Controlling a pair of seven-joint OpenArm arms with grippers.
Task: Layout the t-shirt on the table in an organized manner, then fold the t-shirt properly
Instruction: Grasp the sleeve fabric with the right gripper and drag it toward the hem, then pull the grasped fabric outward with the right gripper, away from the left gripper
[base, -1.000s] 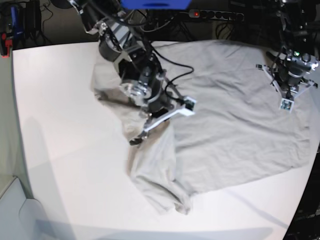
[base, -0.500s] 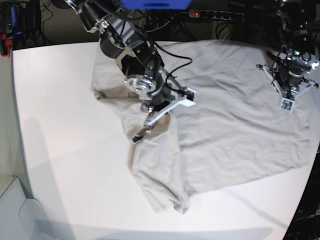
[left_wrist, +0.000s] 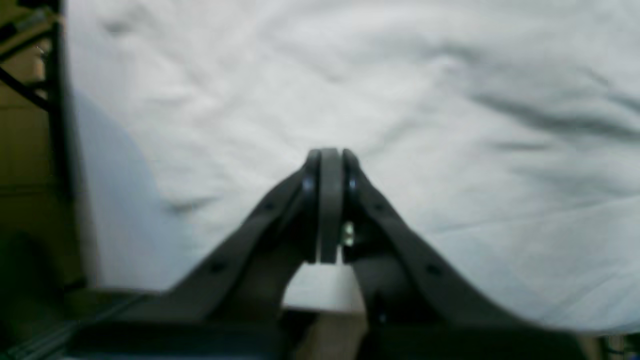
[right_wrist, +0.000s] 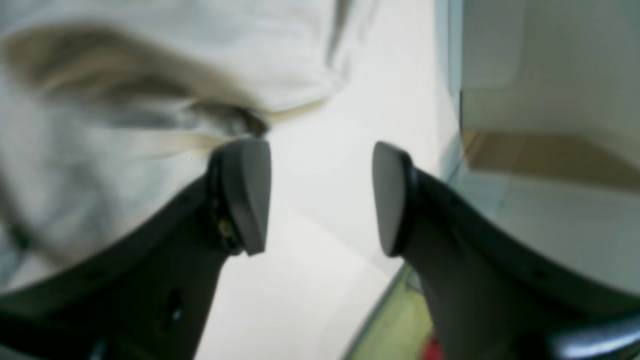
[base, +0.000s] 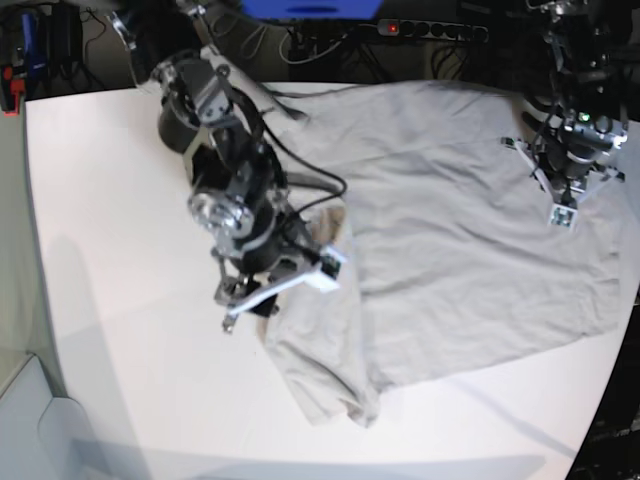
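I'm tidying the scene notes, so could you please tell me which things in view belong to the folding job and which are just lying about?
Belongs to the job:
- t-shirt, spread out, bunched along one side
- table
- right gripper, jaws apart, empty
- left gripper, jaws shut above the cloth

Just lying about:
- power strip behind the table
- cables beside it

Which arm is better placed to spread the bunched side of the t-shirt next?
Right. The right gripper hangs open beside the bunched edge of the t-shirt; the left gripper is shut, over the flat far side.
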